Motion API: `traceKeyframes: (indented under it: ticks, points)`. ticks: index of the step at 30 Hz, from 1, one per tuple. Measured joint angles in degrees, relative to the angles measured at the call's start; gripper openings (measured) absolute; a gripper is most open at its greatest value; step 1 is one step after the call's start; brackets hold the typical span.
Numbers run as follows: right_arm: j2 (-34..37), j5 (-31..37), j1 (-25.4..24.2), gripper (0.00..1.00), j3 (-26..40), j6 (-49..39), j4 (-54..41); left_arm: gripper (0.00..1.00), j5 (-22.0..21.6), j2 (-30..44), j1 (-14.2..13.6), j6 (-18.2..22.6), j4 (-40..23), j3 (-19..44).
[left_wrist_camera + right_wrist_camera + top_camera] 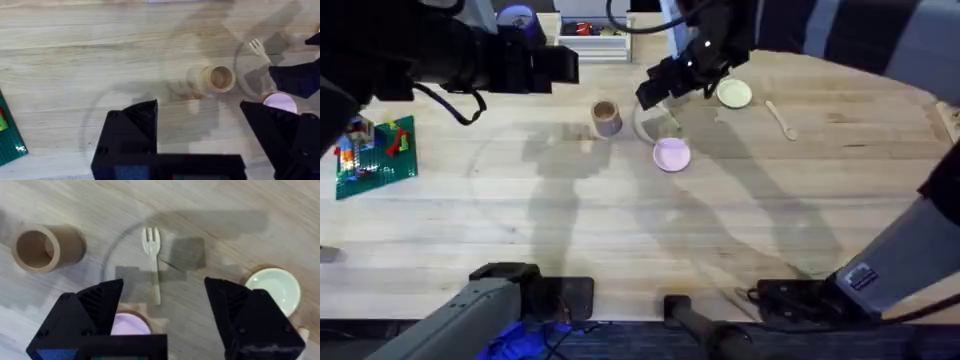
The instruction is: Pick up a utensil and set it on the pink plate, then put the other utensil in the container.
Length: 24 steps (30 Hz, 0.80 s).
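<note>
Above the fork (152, 262), right gripper (162, 307) with fingers spread wide, aligned for grasping; pink plate (129, 325) just beside, for short transfer. Left gripper (200, 130) spread too.

The wooden fork (152, 265) lies on the table (620, 230) between the cardboard cup (606, 116) and the yellow-green plate (734, 94) — pink plate (671, 155) just before it — wooden spoon (781, 118) farther right.

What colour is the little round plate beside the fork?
Light pink plate, clearest in the overhead view.
</note>
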Motion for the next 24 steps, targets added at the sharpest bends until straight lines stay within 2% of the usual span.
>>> traceKeyframes:
  ticks: [24]
  points:
    - [6.16,0.02,1.19,0.868,0.0,0.02,1.2,0.993,0.0,0.0,0.0,0.0,-0.04,0.0]
